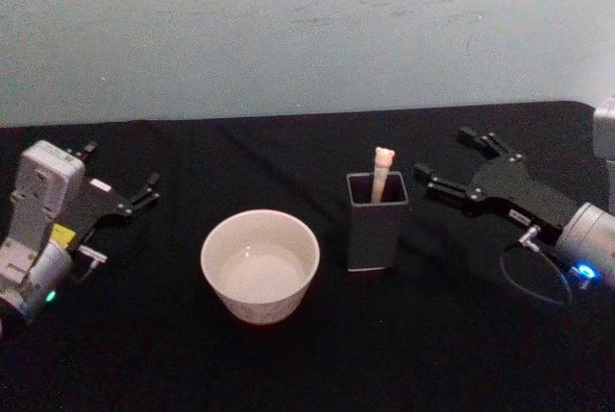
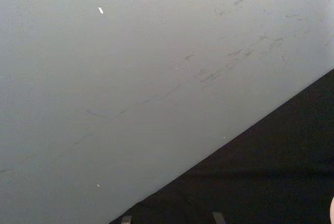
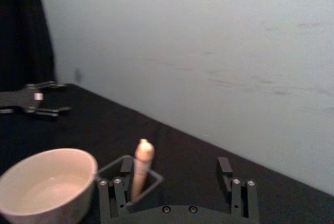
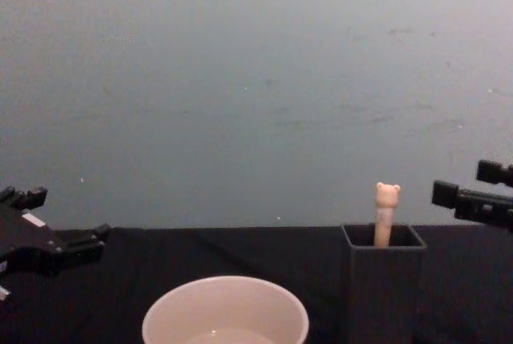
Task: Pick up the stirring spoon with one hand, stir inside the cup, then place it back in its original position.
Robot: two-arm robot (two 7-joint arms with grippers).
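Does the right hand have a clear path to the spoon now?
Probably yes: the right hand is open beside the holder, the stirring spoon sticks up above its rim, and nothing stands between them.

The left gripper [image 1: 123, 166] sat low at the left side, fingers spread apart. The right gripper [image 1: 443, 151] reached forward from the right side, fingers likewise spread.

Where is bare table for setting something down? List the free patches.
Free: table front edge before cup and holder; strip behind them to the wall; patch between left hand and cup. Crowded: cup-holder gap, and holder to right hand.
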